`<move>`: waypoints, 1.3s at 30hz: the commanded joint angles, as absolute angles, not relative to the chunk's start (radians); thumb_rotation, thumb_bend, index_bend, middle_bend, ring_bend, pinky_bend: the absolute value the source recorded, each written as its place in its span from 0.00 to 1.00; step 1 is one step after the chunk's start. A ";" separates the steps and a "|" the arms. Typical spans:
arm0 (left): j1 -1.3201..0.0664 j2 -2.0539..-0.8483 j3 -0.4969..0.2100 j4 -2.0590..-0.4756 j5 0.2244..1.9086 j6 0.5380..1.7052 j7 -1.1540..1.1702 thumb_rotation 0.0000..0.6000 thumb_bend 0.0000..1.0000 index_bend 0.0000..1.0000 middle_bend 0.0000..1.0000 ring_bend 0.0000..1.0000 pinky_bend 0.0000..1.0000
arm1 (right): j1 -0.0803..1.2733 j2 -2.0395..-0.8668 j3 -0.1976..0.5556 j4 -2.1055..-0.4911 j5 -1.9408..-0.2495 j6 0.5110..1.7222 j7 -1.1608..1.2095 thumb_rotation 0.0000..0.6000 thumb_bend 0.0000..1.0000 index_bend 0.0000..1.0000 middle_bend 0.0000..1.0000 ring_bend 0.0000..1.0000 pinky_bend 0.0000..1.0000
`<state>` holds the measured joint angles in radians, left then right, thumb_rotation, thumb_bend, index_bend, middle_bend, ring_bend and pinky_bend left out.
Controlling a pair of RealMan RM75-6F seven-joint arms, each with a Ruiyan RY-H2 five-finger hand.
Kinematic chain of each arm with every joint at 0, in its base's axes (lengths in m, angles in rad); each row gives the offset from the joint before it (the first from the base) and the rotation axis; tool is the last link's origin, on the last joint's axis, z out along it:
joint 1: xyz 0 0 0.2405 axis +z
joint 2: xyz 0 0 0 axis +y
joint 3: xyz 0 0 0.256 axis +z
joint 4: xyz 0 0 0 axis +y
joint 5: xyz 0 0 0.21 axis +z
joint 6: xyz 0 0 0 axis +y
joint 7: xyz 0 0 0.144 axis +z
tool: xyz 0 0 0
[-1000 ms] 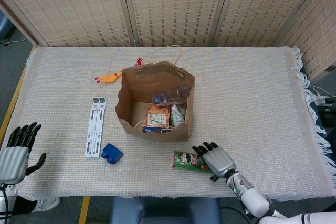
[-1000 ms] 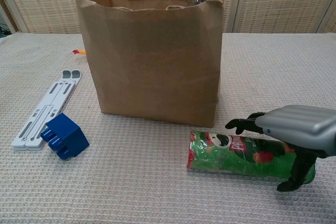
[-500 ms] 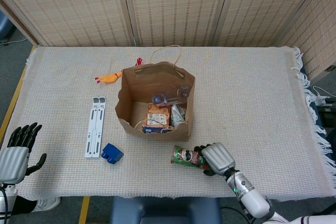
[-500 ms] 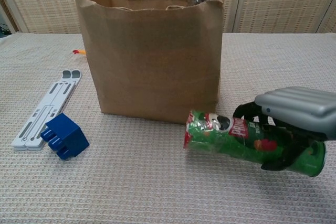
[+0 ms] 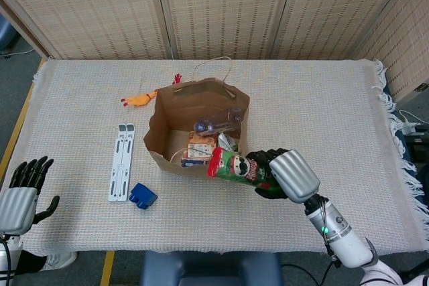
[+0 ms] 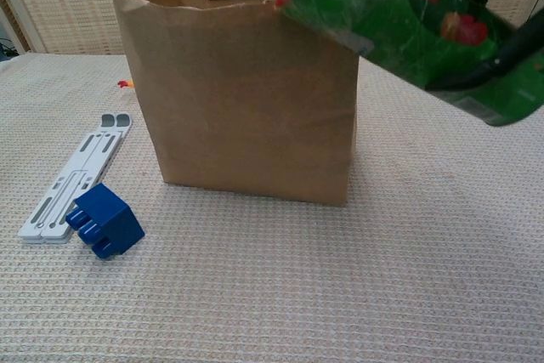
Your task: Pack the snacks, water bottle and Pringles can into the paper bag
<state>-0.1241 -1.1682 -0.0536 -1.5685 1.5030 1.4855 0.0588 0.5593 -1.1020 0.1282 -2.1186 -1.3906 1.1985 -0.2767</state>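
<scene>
My right hand (image 5: 285, 174) grips a green Pringles can (image 5: 234, 165), lifted off the table and tilted, its lid end over the near rim of the brown paper bag (image 5: 159, 124). The chest view shows the can (image 6: 399, 27) high at the bag's (image 6: 238, 99) top right corner, with dark fingers (image 6: 489, 65) wrapped round it. Inside the bag lie an orange snack box (image 5: 198, 151), a silvery snack packet (image 5: 226, 143) and a clear water bottle (image 5: 216, 123). My left hand (image 5: 20, 192) hovers open above the table's near left corner, holding nothing.
A white folding stand (image 5: 122, 161) and a blue block (image 5: 143, 195) lie left of the bag. A yellow rubber chicken (image 5: 139, 99) sits behind the bag's left corner. Woven cloth (image 5: 335, 118) covers the table; screens stand behind.
My right hand closed on the Pringles can, lifted it from the cloth and carried it up and left to the bag's near rim. The left hand stayed put.
</scene>
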 commanded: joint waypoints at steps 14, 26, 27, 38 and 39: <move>-0.127 -1.163 -0.052 -1.564 1.506 1.480 0.034 1.00 0.37 0.02 0.00 0.00 0.00 | 0.867 -1.424 0.456 -2.029 -1.039 1.276 -0.604 1.00 0.32 0.67 0.58 0.62 0.75; -0.130 -1.157 -0.049 -1.560 1.511 1.473 0.018 1.00 0.37 0.02 0.00 0.00 0.00 | 0.962 -1.499 0.466 -1.928 -0.779 1.283 -0.769 1.00 0.14 0.14 0.30 0.20 0.38; -0.130 -1.157 -0.048 -1.560 1.512 1.474 0.018 1.00 0.37 0.02 0.00 0.00 0.00 | 0.962 -1.492 0.467 -1.937 -0.767 1.286 -0.774 1.00 0.11 0.05 0.24 0.15 0.32; -0.129 -1.159 -0.049 -1.562 1.510 1.476 0.028 1.00 0.37 0.02 0.00 0.00 0.00 | 0.883 -1.348 0.484 -2.080 -0.785 1.346 -0.691 1.00 0.07 0.00 0.14 0.07 0.20; -0.129 -1.159 -0.049 -1.562 1.510 1.476 0.029 1.00 0.37 0.02 0.00 0.00 0.00 | 0.866 -1.327 0.476 -2.096 -0.798 1.349 -0.676 1.00 0.07 0.00 0.14 0.07 0.19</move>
<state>-0.1286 -1.1590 -0.0487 -1.5623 1.5096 1.4764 0.0291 0.8975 -1.3635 0.4845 -2.0630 -0.7778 1.3373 -0.7040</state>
